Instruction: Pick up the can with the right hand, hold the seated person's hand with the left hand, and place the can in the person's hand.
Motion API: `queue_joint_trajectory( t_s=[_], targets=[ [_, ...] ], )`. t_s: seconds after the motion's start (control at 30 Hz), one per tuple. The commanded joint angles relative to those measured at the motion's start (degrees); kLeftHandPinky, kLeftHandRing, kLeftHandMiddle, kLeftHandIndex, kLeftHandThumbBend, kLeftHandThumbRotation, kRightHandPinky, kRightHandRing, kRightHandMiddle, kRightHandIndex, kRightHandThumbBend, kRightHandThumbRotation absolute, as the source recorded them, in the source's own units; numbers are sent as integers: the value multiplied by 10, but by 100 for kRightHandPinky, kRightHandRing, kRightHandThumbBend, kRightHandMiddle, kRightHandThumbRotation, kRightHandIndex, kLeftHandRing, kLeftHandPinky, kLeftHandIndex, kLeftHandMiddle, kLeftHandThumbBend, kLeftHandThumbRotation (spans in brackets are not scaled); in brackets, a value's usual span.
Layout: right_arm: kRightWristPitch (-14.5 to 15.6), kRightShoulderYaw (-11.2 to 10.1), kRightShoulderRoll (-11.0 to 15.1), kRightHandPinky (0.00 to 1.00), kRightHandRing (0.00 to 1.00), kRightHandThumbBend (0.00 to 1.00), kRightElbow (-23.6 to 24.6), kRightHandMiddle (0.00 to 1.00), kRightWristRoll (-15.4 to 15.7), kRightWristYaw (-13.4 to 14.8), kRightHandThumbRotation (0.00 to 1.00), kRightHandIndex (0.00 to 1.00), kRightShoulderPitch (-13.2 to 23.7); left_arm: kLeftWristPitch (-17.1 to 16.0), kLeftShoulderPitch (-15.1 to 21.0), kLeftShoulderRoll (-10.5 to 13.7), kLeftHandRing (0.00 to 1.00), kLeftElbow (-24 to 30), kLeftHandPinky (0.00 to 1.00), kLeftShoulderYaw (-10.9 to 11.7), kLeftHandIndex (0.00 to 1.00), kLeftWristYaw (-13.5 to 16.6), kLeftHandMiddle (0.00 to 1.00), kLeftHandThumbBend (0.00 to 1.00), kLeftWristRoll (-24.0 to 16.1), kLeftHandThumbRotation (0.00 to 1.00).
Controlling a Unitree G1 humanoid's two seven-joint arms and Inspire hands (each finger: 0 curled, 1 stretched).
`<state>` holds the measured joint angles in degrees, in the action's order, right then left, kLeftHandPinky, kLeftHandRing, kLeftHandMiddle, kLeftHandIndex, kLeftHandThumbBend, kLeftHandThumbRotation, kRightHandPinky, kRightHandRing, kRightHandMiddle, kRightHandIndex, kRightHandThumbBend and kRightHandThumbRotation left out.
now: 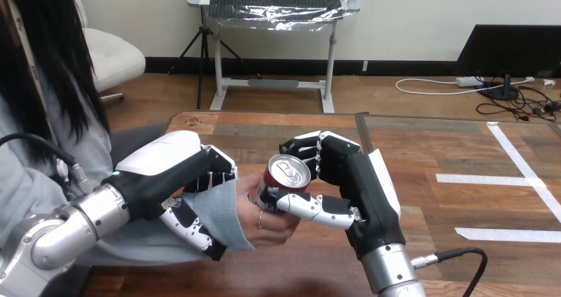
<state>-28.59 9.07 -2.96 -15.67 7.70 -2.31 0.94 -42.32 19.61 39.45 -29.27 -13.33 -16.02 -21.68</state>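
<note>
A red can (286, 176) with a silver top stands upright in the middle of the view, in the person's hand (268, 219). My right hand (357, 184) is opening around the can, fingers curled behind it and thumb across its front. The person's hand holds the can, its fingers curled around the can's lower part. My left hand (173, 178) is shut on the person's wrist, over the grey sleeve (218, 212), with fingers on top and thumb under it.
The wooden table (423, 158) stretches to the right, marked with white tape strips (489, 178). A black cable (456, 257) runs from my right forearm near the bottom edge. The person sits at the table's left side.
</note>
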Motion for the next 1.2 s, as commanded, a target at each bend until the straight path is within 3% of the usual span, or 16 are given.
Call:
queue_joint_trajectory(
  t_s=[0.0, 0.37, 0.7, 0.97, 1.17],
  targets=[
    [-7, 28, -8, 46, 55, 80, 4, 63, 16, -8, 0, 65, 30, -11, 37, -15, 35, 25, 30, 26, 44, 16, 42, 99, 19, 1],
    [-15, 25, -3, 65, 71, 81, -1, 74, 19, -13, 2, 76, 33, -23, 30, -12, 52, 5, 48, 29, 59, 30, 56, 100, 11, 12],
    [-22, 21, 6, 74, 78, 84, -8, 79, 26, -3, 11, 82, 37, -47, 26, -9, 65, -26, 59, 29, 73, 64, 69, 100, -10, 28],
    [-26, 16, 13, 81, 83, 88, -13, 82, 33, 4, 18, 86, 40, -54, 14, -6, 77, -32, 74, 30, 83, 84, 79, 100, -18, 39],
    [-34, 10, 19, 84, 85, 90, -19, 84, 36, 6, 22, 89, 44, -56, -1, -7, 84, -29, 82, 34, 88, 95, 85, 100, -11, 43]
  ],
)
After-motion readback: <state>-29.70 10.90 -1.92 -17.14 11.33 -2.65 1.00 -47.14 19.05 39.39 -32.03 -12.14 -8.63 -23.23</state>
